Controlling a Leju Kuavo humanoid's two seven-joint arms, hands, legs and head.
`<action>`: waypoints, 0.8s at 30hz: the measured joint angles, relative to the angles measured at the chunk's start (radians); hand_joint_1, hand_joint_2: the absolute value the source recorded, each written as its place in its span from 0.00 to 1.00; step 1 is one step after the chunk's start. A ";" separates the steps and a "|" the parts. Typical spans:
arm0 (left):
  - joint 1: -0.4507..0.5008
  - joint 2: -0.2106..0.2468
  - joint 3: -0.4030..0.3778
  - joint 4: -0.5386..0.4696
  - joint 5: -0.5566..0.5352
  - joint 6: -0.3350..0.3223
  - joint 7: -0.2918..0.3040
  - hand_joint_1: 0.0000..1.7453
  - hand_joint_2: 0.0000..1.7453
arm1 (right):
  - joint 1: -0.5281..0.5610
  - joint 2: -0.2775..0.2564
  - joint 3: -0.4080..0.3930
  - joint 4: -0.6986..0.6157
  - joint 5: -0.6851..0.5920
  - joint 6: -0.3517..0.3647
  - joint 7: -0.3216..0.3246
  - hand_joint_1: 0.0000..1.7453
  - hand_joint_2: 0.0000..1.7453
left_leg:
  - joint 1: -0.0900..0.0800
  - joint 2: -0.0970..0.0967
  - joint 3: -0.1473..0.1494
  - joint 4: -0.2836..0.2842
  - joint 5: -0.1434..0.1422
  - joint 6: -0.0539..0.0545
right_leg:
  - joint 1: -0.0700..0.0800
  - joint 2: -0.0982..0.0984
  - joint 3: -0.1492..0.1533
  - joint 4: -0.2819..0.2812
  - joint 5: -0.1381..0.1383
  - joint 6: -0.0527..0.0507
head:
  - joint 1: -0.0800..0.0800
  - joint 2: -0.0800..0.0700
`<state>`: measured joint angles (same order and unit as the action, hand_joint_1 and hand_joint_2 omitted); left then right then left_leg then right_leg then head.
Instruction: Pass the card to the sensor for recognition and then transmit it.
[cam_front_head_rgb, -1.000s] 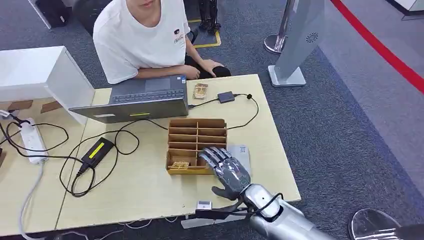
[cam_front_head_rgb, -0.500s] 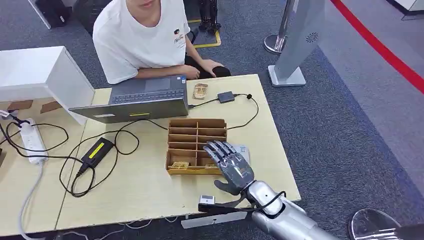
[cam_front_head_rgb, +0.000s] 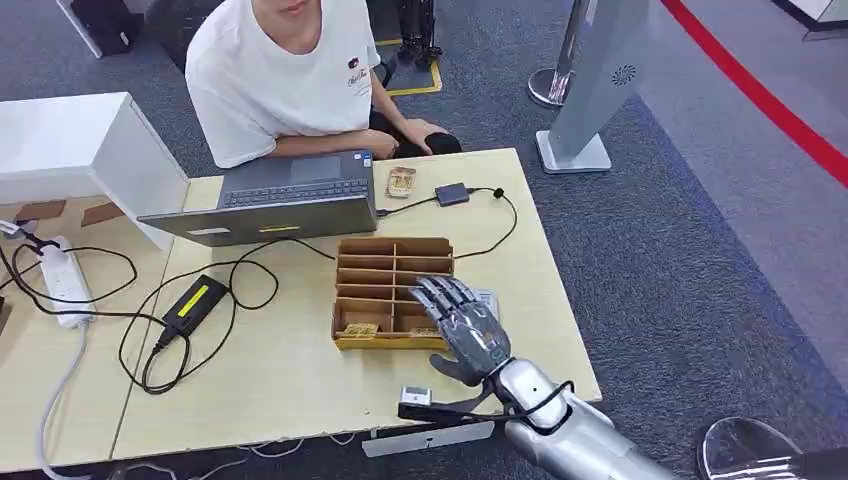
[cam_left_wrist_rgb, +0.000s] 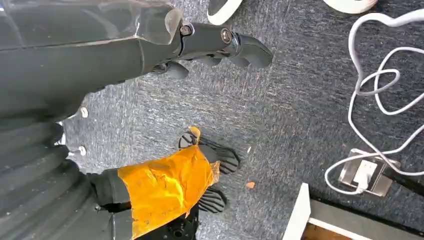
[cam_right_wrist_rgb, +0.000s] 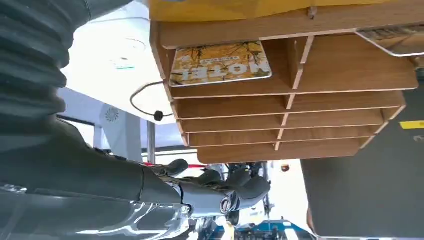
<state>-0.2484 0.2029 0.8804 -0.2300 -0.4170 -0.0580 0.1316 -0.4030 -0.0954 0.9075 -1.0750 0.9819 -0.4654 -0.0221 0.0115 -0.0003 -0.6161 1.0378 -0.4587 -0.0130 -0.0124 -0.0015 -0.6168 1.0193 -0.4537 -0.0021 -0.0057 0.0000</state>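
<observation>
Over the last second the right hand (cam_front_head_rgb: 468, 330) has slid from the brown wooden divider box's (cam_front_head_rgb: 392, 290) lower right corner toward the frame's right, fingers spread, holding nothing. A yellow patterned card (cam_front_head_rgb: 361, 329) lies in the box's lower left compartment. The left hand (cam_left_wrist_rgb: 220, 42), fingers extended, hangs above grey carpet (cam_left_wrist_rgb: 280, 100).
</observation>
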 joint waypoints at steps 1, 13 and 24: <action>-0.001 -0.001 0.000 0.000 -0.001 0.000 0.000 0.00 1.00 | 0.000 0.004 -0.001 0.003 0.000 0.000 -0.002 0.00 1.00 | 0.000 0.000 0.000 0.000 0.000 0.000 | 0.000 0.000 0.000 0.000 0.000 0.000 | 0.000 0.000; -0.006 -0.008 -0.002 0.000 -0.002 0.003 0.000 0.00 1.00 | 0.000 0.027 -0.003 0.026 0.000 -0.001 -0.008 0.00 1.00 | 0.000 0.000 0.000 0.000 0.000 0.000 | 0.000 0.000 0.000 0.000 0.000 0.000 | 0.000 0.000; -0.006 -0.008 -0.002 0.000 -0.003 0.004 0.000 0.00 1.00 | 0.001 0.031 -0.003 0.040 0.000 0.000 -0.011 0.00 1.00 | 0.000 0.000 0.000 0.000 0.000 0.000 | 0.000 0.000 0.000 0.000 0.000 0.000 | 0.000 0.000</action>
<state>-0.2543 0.1946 0.8785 -0.2300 -0.4196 -0.0542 0.1316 -0.4021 -0.0641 0.9045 -1.0353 0.9819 -0.4658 -0.0328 0.0115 -0.0002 -0.6160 1.0378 -0.4587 -0.0130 -0.0123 -0.0015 -0.6169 1.0193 -0.4537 -0.0022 -0.0057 0.0004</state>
